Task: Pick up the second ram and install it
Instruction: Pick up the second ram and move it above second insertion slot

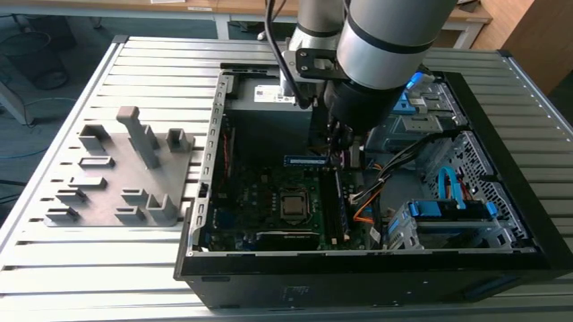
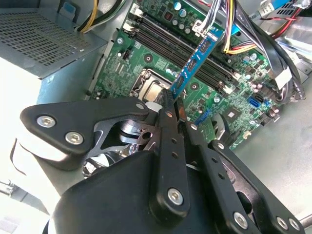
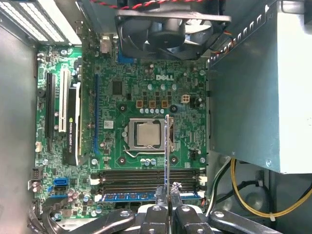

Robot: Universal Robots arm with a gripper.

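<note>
The gripper [image 2: 171, 103] is pinched narrow. Its black fingers [image 2: 168, 130] are clamped on one short end of the second ram [image 2: 196, 58], so the blue-green stick juts straight out past the fingertips. I judge that holding it by the end keeps the long contact edge and most of both faces free, which suits a part meant for a narrow socket.

The stick hangs over the motherboard [image 3: 161, 92] inside the open computer case [image 1: 358, 272] and appears to touch nothing. In the first wrist view it shows edge-on as a thin strip, running crosswise to the memory slots [image 3: 146, 176] and reaching out over the processor socket [image 1: 293, 204]. It is therefore not lined up with any slot.

A blue-green strip [image 3: 126, 197] lies along the slot row closest to the gripper. It may be the other stick already seated, though the angle leaves that uncertain.

In the exterior view, take the processor socket as the dial's centre. The held stick sits just off it at twelve o'clock, and the power supply box [image 1: 268, 94] is farther out on the same line. The memory slots are at three o'clock, and the arm [image 1: 385, 40] comes down from about one o'clock. Well outside the case at nine o'clock, the grey fixture [image 1: 125, 174] rests on the slatted table [image 1: 90, 282], apart from the work.
</note>
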